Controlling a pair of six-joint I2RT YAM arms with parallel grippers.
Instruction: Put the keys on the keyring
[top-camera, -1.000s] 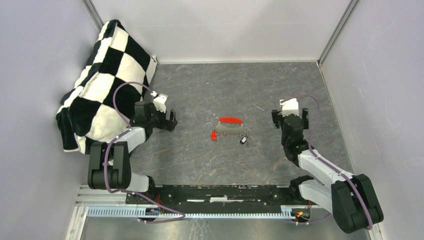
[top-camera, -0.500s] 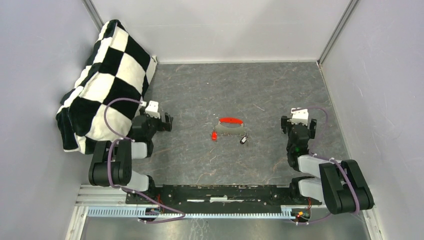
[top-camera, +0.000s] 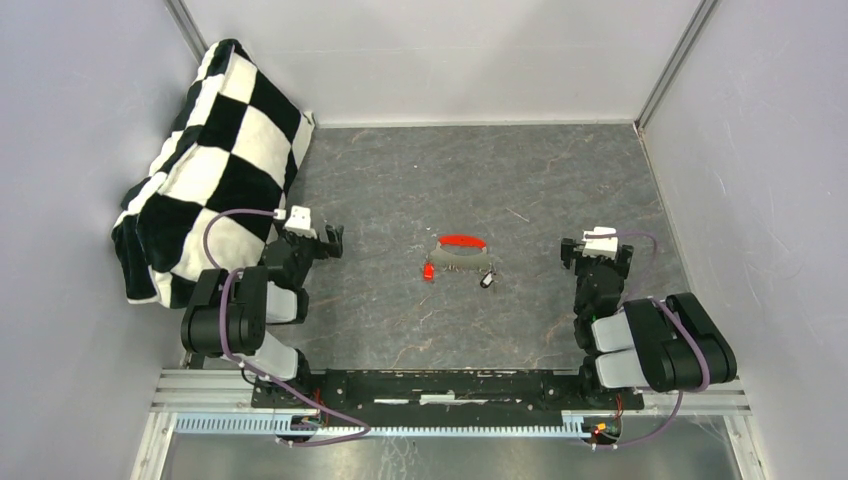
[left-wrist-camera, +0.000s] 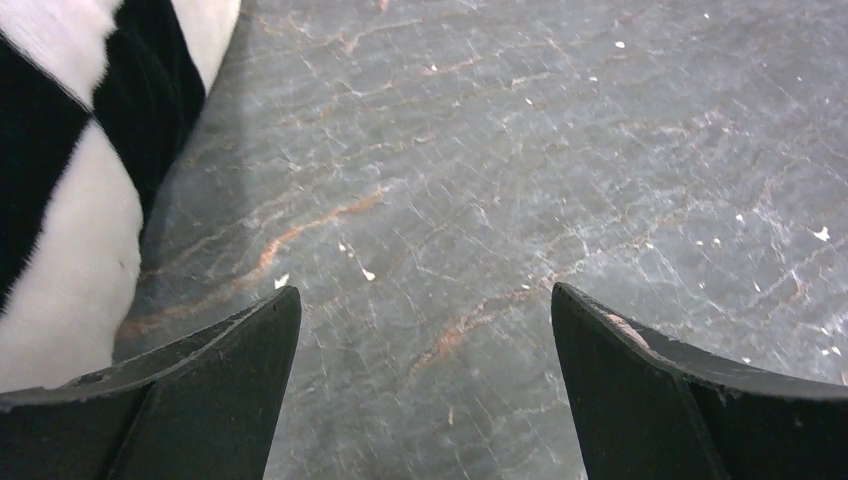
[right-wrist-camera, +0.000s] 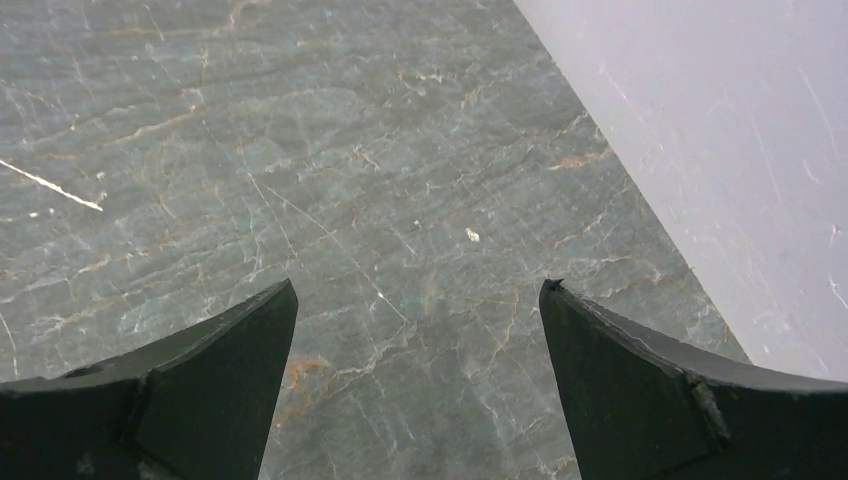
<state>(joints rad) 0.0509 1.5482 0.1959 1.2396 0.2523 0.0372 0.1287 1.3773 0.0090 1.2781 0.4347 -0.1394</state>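
The keyring, a red curved band over a grey toothed arc, lies in the middle of the table in the top view. The red-headed key lies at its lower left, the black-headed key at its lower right. My left gripper is open and empty, well left of them. My right gripper is open and empty, well right of them. Both wrist views show only wide-apart black fingers over bare table; keys and keyring are out of those views.
A black-and-white checkered cushion leans in the back left corner beside my left arm, also showing in the left wrist view. Grey walls enclose the table; the right wall stands close to my right gripper.
Both arms have shifted a little; each gripper has drawn slightly away from the keys and keyring, the left one rising a little and the right one lowering a little. The keys and keyring have not moved.
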